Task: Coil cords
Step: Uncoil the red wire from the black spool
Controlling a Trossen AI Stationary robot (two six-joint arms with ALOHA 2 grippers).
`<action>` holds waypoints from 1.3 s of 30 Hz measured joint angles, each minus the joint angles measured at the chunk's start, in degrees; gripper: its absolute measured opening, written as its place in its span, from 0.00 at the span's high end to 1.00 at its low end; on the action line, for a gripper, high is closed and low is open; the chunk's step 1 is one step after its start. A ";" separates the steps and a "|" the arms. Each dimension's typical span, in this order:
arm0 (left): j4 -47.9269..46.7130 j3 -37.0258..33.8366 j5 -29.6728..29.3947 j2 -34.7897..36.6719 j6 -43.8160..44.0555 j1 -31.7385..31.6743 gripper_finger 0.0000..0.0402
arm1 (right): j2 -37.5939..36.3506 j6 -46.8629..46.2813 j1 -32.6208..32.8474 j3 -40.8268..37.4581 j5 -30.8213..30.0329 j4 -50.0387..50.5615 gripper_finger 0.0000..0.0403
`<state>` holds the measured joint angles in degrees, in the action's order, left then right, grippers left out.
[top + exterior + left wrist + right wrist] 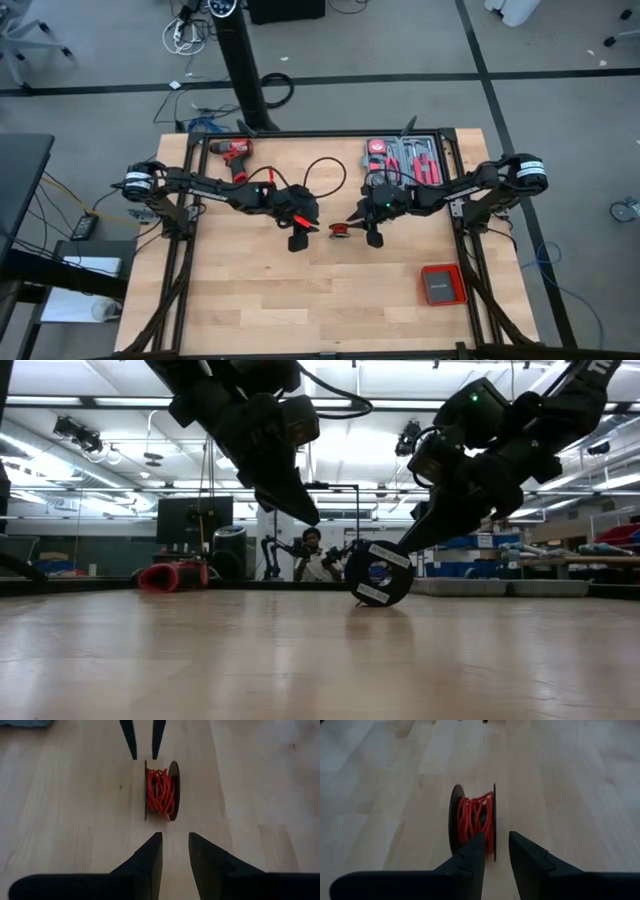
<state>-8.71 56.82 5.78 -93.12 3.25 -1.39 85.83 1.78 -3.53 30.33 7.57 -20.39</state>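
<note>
Spool (341, 230) of red cord (160, 792) stood on edge at table (330, 310) centre | left gripper (299, 240) at its 9 o'clock, right gripper (374, 237) at 3 o'clock, both slightly spread, nothing pinched | one flange should be pinched squarely (tipping is likely).

1 camera hangs overhead, looking straight down on the table (300, 300). 1 sits at tabletop height, facing the room. 2 wrist cameras look close at the spool of red cord (161, 791) from opposite sides.

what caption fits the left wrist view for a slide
Spool of red cord standing on edge on the wooden table, between the left gripper and the right gripper.
</note>
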 joint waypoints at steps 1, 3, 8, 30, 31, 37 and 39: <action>0.17 0.00 -0.10 0.00 0.00 -0.02 0.75 | 0.37 -0.13 0.00 0.00 0.00 -0.25 0.78; 0.02 0.00 -0.13 0.00 0.00 -0.04 0.75 | 1.00 -0.47 0.00 -0.02 0.11 -0.73 0.78; 0.04 0.00 -0.30 0.00 -0.04 -0.04 0.75 | 1.96 -0.58 0.00 0.01 0.65 -1.67 0.78; 0.18 0.00 -0.38 0.00 0.01 -0.04 0.75 | 3.16 0.71 0.00 0.00 0.68 -2.20 0.78; 0.19 0.00 -0.38 0.00 0.00 -0.04 0.75 | 3.16 1.01 0.00 0.00 0.67 -2.20 0.78; 0.28 0.00 -0.40 0.00 0.39 -0.04 0.75 | 3.16 2.44 0.00 0.00 -0.69 -2.17 0.82; 0.27 0.00 -0.40 0.00 0.42 -0.04 0.75 | 3.16 3.10 0.00 0.00 -1.10 -2.16 0.88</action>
<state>-8.44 56.82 5.39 -93.12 3.66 -1.43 88.99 4.88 -3.53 30.33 6.47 -22.55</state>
